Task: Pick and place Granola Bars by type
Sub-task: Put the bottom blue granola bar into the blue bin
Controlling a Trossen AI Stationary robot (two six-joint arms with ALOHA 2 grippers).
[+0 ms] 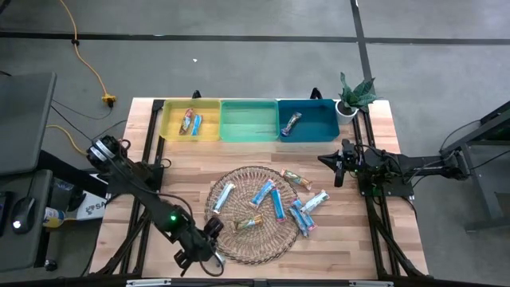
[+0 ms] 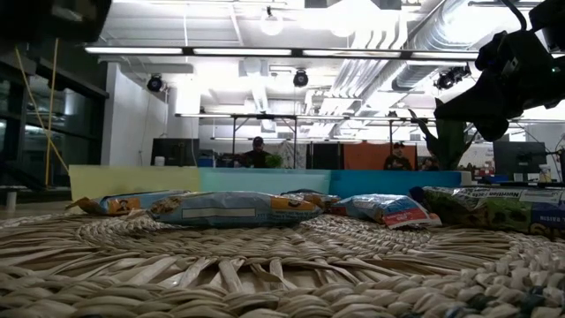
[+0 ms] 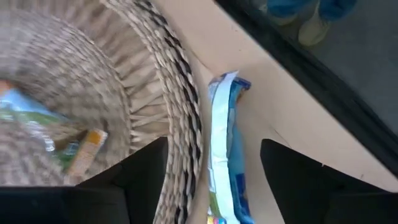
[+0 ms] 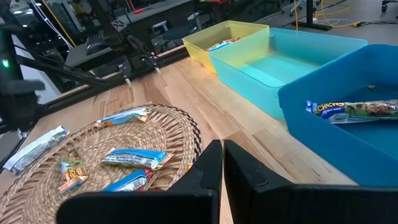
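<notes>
Several wrapped granola bars (image 1: 275, 203) in blue, white-teal and orange lie on the round wicker mat (image 1: 253, 239). One blue-and-white bar (image 3: 224, 149) lies flat on the wood just outside the mat's near-left rim (image 3: 180, 118). My left gripper (image 3: 211, 146) is open and hangs over this bar, one finger on each side of it, touching nothing that I can see. In the high view the left gripper (image 1: 205, 237) covers that bar. My right gripper (image 1: 339, 166) is shut and empty, and waits above the table's right side near the blue bin.
Three bins stand in a row along the far edge. The yellow bin (image 1: 169, 119) holds two bars, the green one (image 1: 249, 131) shows none, and the blue one (image 1: 319, 127) holds one bar (image 4: 354, 109). A small potted plant (image 1: 355, 96) stands at the far right corner.
</notes>
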